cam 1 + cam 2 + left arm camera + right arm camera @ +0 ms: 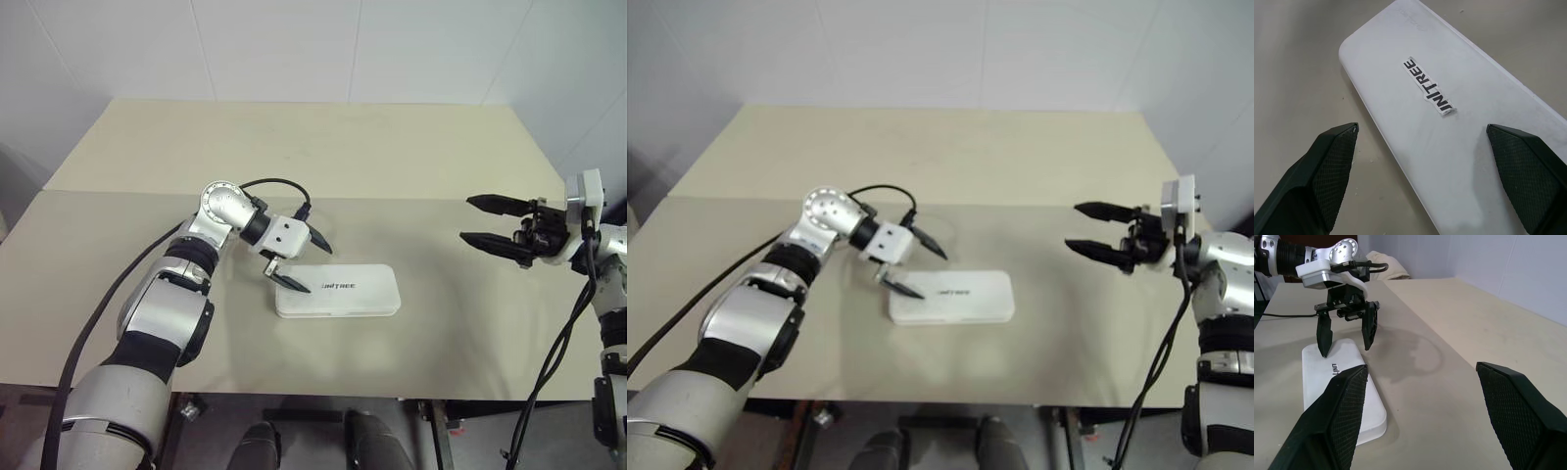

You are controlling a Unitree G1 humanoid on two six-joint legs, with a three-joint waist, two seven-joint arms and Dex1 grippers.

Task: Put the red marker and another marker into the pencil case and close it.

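My L pincer (304, 262), fingers apart, hangs over closed pencil case (343, 292) on bench (323, 147); R pincer (482, 221) apart, well off.

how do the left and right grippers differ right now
The left gripper hangs over the end of the closed white pencil case, angled downward toward its lid; the right gripper is held off to the side over bare table, well away from the case. The left points down and across, the right about level. Both are open and empty.
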